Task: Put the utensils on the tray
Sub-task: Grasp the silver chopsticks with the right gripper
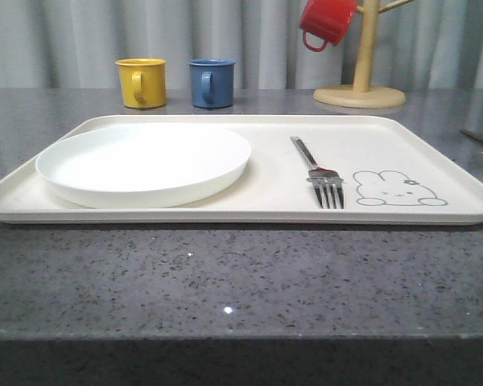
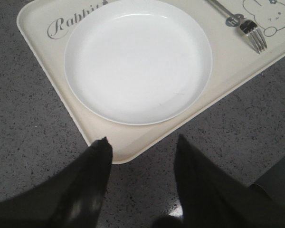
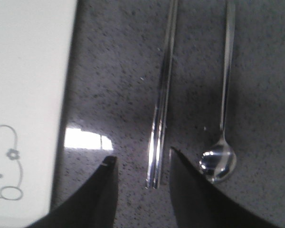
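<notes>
The cream tray (image 1: 225, 215) lies across the table with the white plate (image 1: 145, 165) on its left half and the steel fork (image 1: 320, 175) near the bunny drawing. In the left wrist view the plate (image 2: 137, 59) and fork (image 2: 249, 28) sit on the tray (image 2: 133, 145); my left gripper (image 2: 142, 145) is open over the tray's corner and holds nothing. In the right wrist view the chopsticks (image 3: 161, 104) and spoon (image 3: 222, 142) lie on the counter beside the tray (image 3: 28, 95). My right gripper (image 3: 141, 160) is open, the chopsticks' end on the counter below its fingers.
A yellow mug (image 1: 142, 82) and a blue mug (image 1: 212, 82) stand behind the tray. A wooden mug tree (image 1: 361, 88) at the back right holds a red mug (image 1: 326, 22). The dark speckled counter (image 1: 225, 281) runs to a front edge.
</notes>
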`<state>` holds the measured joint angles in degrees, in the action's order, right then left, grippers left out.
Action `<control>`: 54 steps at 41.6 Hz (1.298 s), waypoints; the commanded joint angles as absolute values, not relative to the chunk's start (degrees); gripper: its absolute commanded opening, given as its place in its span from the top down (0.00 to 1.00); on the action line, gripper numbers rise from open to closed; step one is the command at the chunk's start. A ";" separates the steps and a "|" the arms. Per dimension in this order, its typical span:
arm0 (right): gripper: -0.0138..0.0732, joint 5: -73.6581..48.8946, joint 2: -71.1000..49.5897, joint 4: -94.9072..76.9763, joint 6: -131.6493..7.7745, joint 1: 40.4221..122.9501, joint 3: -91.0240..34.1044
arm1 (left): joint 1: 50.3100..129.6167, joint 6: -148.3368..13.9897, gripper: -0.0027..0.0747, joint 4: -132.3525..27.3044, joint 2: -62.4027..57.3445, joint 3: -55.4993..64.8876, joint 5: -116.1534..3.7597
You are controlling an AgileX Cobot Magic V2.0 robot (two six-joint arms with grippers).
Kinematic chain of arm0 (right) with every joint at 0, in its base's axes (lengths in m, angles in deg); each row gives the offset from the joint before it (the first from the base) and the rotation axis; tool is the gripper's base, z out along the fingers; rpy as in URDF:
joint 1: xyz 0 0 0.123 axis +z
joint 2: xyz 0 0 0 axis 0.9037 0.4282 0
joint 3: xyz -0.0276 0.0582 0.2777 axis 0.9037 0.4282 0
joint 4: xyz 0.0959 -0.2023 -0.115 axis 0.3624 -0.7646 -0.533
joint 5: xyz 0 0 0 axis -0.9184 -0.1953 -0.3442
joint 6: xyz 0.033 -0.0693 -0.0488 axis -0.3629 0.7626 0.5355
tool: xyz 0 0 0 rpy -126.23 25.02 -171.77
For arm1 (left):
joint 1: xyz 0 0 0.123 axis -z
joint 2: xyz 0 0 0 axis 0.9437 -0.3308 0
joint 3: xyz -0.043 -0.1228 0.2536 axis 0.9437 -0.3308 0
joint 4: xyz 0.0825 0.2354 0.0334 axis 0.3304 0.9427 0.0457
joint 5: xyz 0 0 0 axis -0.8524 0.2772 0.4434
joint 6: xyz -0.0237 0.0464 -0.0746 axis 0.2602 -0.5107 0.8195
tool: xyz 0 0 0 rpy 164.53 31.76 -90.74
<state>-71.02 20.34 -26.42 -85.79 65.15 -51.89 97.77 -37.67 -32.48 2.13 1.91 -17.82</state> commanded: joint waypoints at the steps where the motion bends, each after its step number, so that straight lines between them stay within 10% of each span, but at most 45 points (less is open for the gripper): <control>1: 0.50 -70.16 19.90 -26.05 -84.71 62.56 -50.47 | 98.20 -37.21 0.56 -33.17 2.69 3.35 -21.04; 27: 0.50 -65.54 29.27 -22.38 -81.72 62.01 -48.89 | 98.20 -37.21 0.56 -33.17 2.69 3.35 -21.14; 54: 0.75 -66.61 29.71 -22.33 -81.72 62.01 -48.89 | 98.20 -37.21 0.56 -33.17 2.69 3.35 -21.14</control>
<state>-66.28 31.66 -22.56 -82.46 62.25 -47.70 97.77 -37.67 -32.48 2.13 1.91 -17.82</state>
